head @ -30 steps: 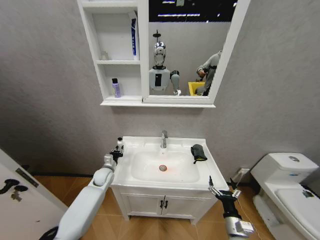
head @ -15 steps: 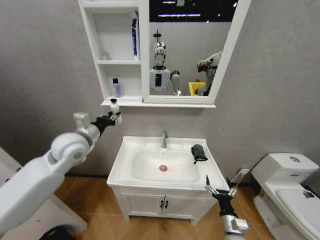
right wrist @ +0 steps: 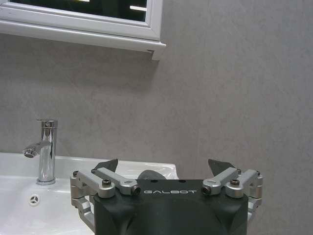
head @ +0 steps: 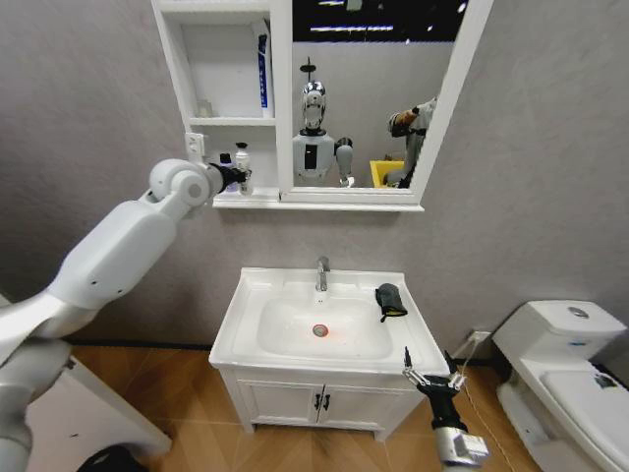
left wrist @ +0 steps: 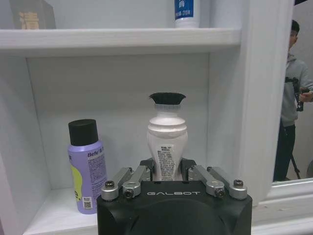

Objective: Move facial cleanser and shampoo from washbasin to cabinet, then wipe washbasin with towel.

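Observation:
My left gripper (head: 239, 175) (left wrist: 167, 169) is shut on a white bottle with a black cap (head: 242, 157) (left wrist: 167, 142). It holds the bottle upright inside the lowest compartment of the cabinet (head: 236, 203). A purple bottle with a black cap (left wrist: 87, 166) (head: 225, 160) stands on that shelf right beside it. I cannot tell which bottle is the cleanser and which the shampoo. The gripper hides the white bottle's base. The dark towel (head: 390, 300) (right wrist: 146, 175) lies bunched on the right rim of the washbasin (head: 256, 295). My right gripper (head: 430, 377) (right wrist: 164, 166) hangs open off the basin's front right corner.
A blue-and-white tube (head: 263, 74) leans in the compartment above. The mirror (head: 373, 98) adjoins the shelves on the right. The chrome tap (head: 321, 273) stands at the basin's back. The vanity cupboard (head: 324, 401) sits below, a toilet (head: 565, 364) at the right, a white panel (head: 39, 403) at lower left.
My left arm has risen from the basin's left rim to the cabinet's lowest shelf, carrying the white bottle. The right gripper has barely moved.

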Controlling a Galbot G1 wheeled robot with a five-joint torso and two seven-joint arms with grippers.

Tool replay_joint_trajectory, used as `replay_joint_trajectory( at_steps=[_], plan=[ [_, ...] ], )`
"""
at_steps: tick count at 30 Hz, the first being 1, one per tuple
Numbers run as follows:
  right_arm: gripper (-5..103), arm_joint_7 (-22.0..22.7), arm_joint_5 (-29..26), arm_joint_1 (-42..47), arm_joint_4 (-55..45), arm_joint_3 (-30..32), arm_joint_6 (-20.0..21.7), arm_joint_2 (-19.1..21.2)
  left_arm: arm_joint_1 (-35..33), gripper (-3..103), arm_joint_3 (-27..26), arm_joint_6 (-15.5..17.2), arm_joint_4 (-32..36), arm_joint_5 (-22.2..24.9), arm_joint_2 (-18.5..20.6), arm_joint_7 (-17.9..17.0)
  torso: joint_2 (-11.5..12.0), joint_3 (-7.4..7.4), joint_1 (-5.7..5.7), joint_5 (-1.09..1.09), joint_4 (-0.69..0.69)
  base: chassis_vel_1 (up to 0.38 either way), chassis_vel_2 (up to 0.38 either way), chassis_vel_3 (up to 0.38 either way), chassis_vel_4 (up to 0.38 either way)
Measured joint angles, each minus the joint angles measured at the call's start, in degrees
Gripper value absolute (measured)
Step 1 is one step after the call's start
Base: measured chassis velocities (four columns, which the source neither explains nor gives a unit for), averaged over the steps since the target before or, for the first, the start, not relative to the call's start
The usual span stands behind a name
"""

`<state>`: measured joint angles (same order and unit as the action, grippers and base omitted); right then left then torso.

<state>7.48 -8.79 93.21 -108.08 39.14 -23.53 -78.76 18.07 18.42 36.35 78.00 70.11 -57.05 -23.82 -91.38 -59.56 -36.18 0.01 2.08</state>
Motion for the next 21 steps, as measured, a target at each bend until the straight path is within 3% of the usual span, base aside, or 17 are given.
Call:
replay_joint_trajectory(
  at_steps=[5,10,21],
  plan=[
    [100,0.02,0.1,-0.26,0.51,-0.37,-0.06,-0.24,0.01,28,-1.4,-1.13,-6.67,-4.73,-3.9,1.83,0.0,0.01,-0.01,0.0,0.02,0.0,0.0,0.0,0.0],
    [100,0.02,0.12,-0.41,1.21,-0.48,-0.28,-0.28,0.62,28,-2.66,-1.43,-10.74,-6.51,-6.4,2.46,-0.01,0.01,0.01,0.0,0.02,0.0,0.0,0.0,0.0],
    [100,0.02,-0.48,-0.97,1.82,-0.27,-0.52,0.27,0.78,28,-3.03,-1.62,-12.2,-7.59,-8.62,2.86,-0.01,0.01,0.01,0.0,0.01,0.0,0.0,0.0,0.0]
  ],
)
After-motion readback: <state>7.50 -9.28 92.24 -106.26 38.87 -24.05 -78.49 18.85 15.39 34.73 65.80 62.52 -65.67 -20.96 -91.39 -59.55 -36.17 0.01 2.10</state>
